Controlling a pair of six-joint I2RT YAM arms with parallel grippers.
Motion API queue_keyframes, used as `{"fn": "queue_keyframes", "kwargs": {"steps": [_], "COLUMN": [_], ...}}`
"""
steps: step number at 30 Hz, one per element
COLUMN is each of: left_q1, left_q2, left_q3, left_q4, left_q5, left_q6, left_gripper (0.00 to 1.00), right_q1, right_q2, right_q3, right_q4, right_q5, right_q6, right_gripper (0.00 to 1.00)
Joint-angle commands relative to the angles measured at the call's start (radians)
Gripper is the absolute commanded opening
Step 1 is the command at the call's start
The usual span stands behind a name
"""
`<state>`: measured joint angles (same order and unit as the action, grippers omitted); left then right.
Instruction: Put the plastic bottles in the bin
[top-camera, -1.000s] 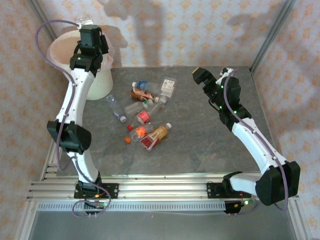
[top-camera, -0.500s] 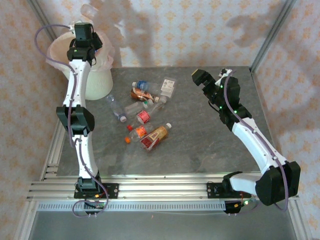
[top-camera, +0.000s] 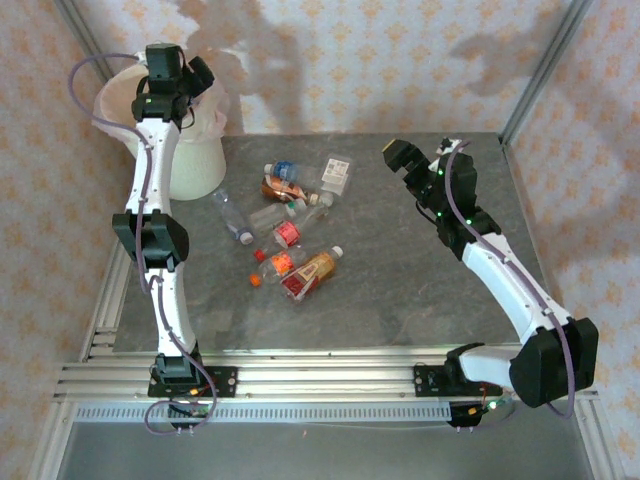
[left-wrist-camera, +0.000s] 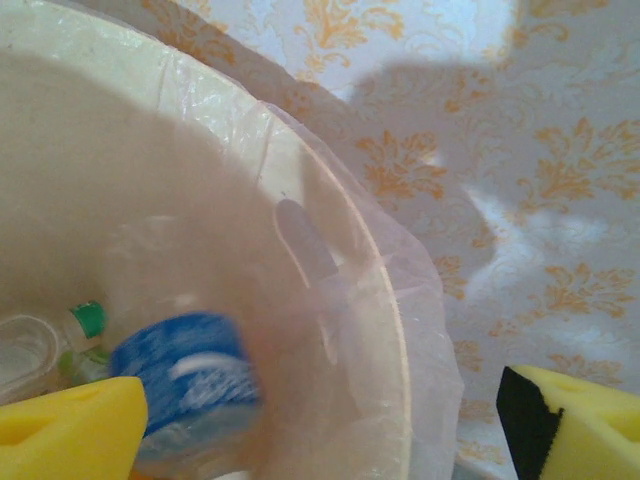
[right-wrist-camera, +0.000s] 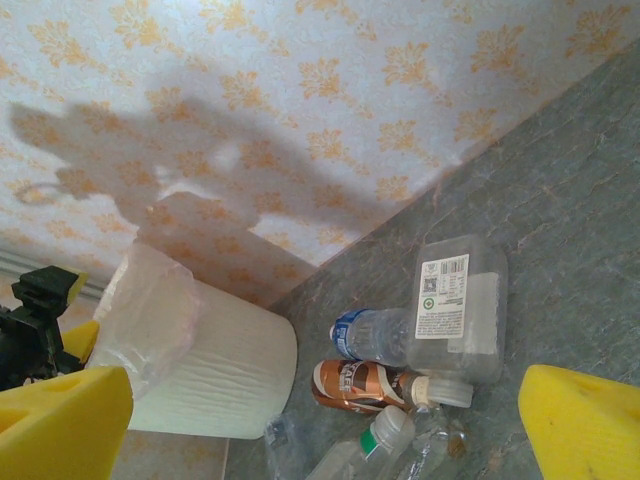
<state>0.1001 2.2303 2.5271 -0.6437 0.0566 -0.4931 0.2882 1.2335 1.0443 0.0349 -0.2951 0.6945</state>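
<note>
LEFT: left gripper (top-camera: 190, 72) over the bin (top-camera: 203, 165), jaws wide, empty; blue-labelled bottle (left-wrist-camera: 185, 375) lies inside | RIGHT: right gripper (top-camera: 405, 155) agape, holding nothing, beside the plastic bottles (top-camera: 290, 215) on the table (top-camera: 400, 290) | RISK: left fingers could snag the pink liner (left-wrist-camera: 400, 300) when pulling out, dragging it off the rim.

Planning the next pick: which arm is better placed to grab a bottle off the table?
Right, probably: the right gripper hangs open near the plastic bottles; the left gripper is over the bin.
</note>
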Motion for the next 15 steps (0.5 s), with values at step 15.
{"fn": "queue_keyframes", "kwargs": {"steps": [15], "left_q1": [-0.077], "left_q2": [-0.348], "left_q3": [-0.259], "left_q4": [0.055], "left_q5": [0.193], "left_q6": [0.086], "left_gripper": [1.00], "right_q1": [0.002], "right_q2": [0.191], "right_q3": [0.050], "right_q4": [-0.060], "right_q5": [-0.007], "right_q6": [-0.058], "right_gripper": [0.99]}}
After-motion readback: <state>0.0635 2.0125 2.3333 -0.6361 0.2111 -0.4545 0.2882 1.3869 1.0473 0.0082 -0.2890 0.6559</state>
